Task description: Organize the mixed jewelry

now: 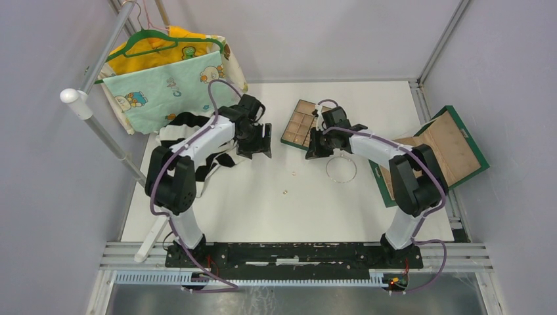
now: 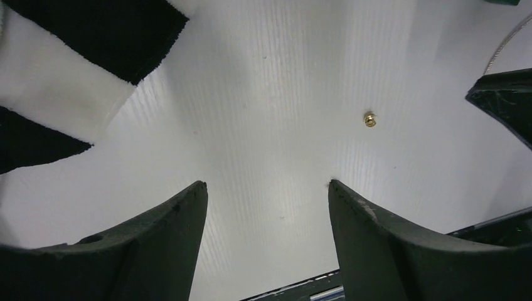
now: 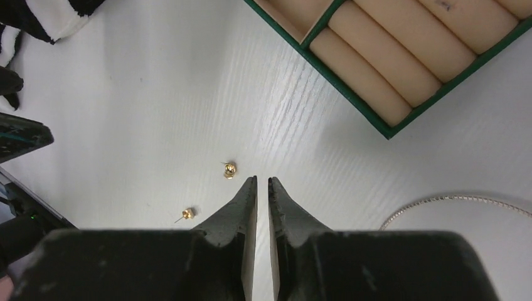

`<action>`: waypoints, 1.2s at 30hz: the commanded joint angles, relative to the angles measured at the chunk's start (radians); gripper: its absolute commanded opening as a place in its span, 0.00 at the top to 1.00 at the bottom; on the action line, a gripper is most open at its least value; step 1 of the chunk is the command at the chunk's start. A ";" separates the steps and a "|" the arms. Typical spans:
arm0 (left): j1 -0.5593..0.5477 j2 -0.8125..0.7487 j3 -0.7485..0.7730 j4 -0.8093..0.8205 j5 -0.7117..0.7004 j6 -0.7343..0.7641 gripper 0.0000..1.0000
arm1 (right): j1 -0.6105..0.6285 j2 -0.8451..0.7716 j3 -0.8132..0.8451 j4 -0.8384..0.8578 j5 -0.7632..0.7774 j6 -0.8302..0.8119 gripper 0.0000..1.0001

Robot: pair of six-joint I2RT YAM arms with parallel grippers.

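Note:
The thin silvery hoop lies flat on the white table, just below my right gripper. Two tiny gold pieces lie to its left. In the right wrist view the gripper is shut with only a slit between the fingers, empty, above the table. The gold pieces lie just left of its tips, and an arc of the hoop shows at right. My left gripper is open and empty. One gold piece lies ahead of it, to the right.
The tan compartment tray with green rim sits behind the right gripper. An open green box lies at the right edge. A black-and-white striped cloth lies under the left arm. Clothes hang on a rack at back left.

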 commanded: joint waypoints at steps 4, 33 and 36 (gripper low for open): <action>-0.183 -0.016 -0.006 0.012 -0.206 0.072 0.23 | -0.020 -0.178 -0.049 -0.090 0.155 -0.073 0.78; -0.429 0.292 0.106 0.175 -0.403 -0.103 0.43 | -0.058 -0.465 -0.197 -0.229 0.489 -0.221 0.66; -0.430 0.304 0.108 0.170 -0.398 -0.129 0.50 | -0.058 -0.466 -0.195 -0.232 0.484 -0.223 0.66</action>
